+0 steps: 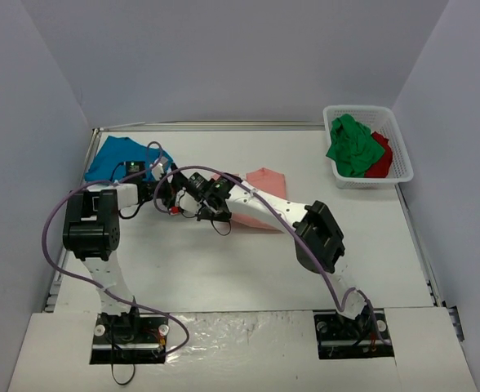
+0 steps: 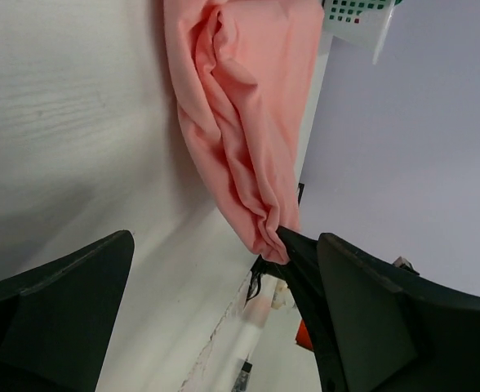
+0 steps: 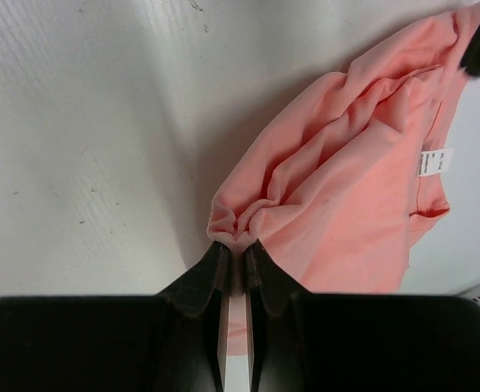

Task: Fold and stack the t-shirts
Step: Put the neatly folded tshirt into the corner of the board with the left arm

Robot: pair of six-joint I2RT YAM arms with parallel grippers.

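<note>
The salmon-pink t-shirt (image 1: 263, 194) lies rumpled near the middle of the table (image 1: 224, 269), partly under the right arm; it is bunched into long folds rather than spread flat, and a small white label (image 3: 435, 162) shows on it in the right wrist view. The right claw (image 3: 236, 245) is pinched almost closed on this t-shirt's puckered edge, a small gather of cloth squeezed between the two dark fingers (image 3: 203, 278); the rest of the cloth trails away from that grip across the table. The left claw (image 2: 224, 245) stands wide, holding nothing; it hangs just beside the same gripped end of the salmon-pink t-shirt, its fingers apart on either side of the view and not touching the cloth; whether it touches the table I cannot tell.

The teal-blue t-shirt (image 1: 116, 159) lies flat to the left of the salmon-pink t-shirt, at the far left corner of the table, well apart from it. The white mesh basket (image 1: 399, 155) sits to the right of the salmon-pink t-shirt, at the far right edge; inside it the green t-shirt (image 1: 353, 145) is heaped on the left, and the red t-shirt (image 1: 382, 157) is tucked beside it on the right.
</note>
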